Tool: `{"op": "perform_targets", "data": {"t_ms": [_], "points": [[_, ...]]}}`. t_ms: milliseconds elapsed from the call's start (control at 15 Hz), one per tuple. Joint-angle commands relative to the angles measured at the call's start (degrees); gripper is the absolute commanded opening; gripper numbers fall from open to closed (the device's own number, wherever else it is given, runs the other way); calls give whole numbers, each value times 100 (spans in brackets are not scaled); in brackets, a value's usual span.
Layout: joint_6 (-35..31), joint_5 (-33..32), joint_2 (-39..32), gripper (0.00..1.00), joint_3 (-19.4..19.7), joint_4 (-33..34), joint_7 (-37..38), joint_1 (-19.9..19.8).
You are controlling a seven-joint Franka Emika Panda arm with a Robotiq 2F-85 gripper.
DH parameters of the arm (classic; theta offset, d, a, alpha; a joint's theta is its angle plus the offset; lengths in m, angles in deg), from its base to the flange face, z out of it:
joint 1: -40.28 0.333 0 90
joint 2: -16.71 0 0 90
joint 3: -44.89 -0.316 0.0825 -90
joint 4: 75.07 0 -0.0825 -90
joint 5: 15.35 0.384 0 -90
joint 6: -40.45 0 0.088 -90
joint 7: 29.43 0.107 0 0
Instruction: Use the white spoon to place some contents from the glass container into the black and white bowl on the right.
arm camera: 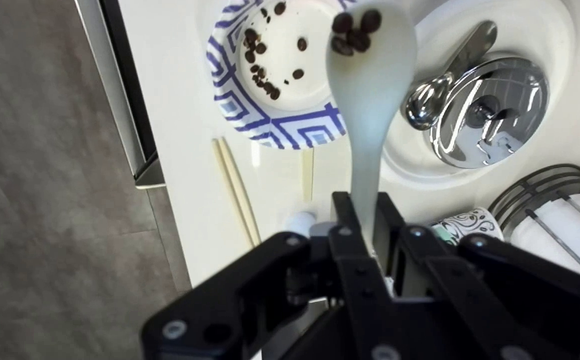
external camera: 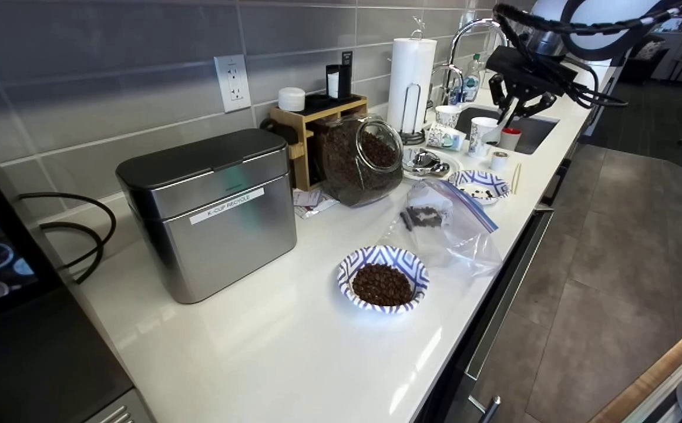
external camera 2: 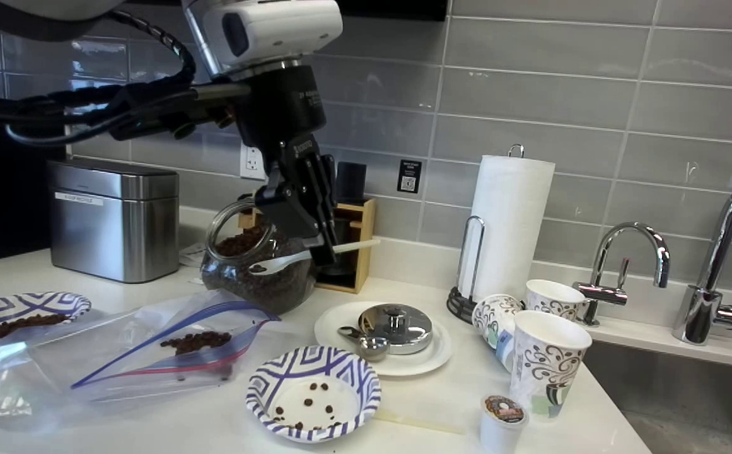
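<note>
Your white spoon (arm camera: pixel 369 120), smooth and narrow-necked (dark brown beans (arm camera: pixel 358 40) in its scoop), sits pinched by your gripper (arm camera: pixel 363 205), handle between the jaws, scoop beyond them

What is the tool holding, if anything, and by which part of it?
The tool holds the white spoon partway along its handle, which shows on both sides of the grip in an exterior view.

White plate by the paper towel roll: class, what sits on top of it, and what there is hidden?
A knobbed metal lid and a metal scoop rest on the white plate; whatever lies beneath them is covered.
</note>
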Motion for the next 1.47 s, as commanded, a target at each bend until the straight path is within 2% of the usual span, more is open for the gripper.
{"op": "perform_targets", "data": {"t_ms": [0,267,400,667,800,1400], "points": [[-181,-544,257,3,-165,-329,79,-361],[-213,-1152,292,3,-341,-359,471,-648],[-337,-1777,313,3,-551,-343,1086,-852],[-449,-3009,336,3,-739,-297,2227,-924],[-401,-3558,347,3,-973,-285,2765,-1092],[-224,-5529,298,3,-1455,-230,4622,-1321]]}}
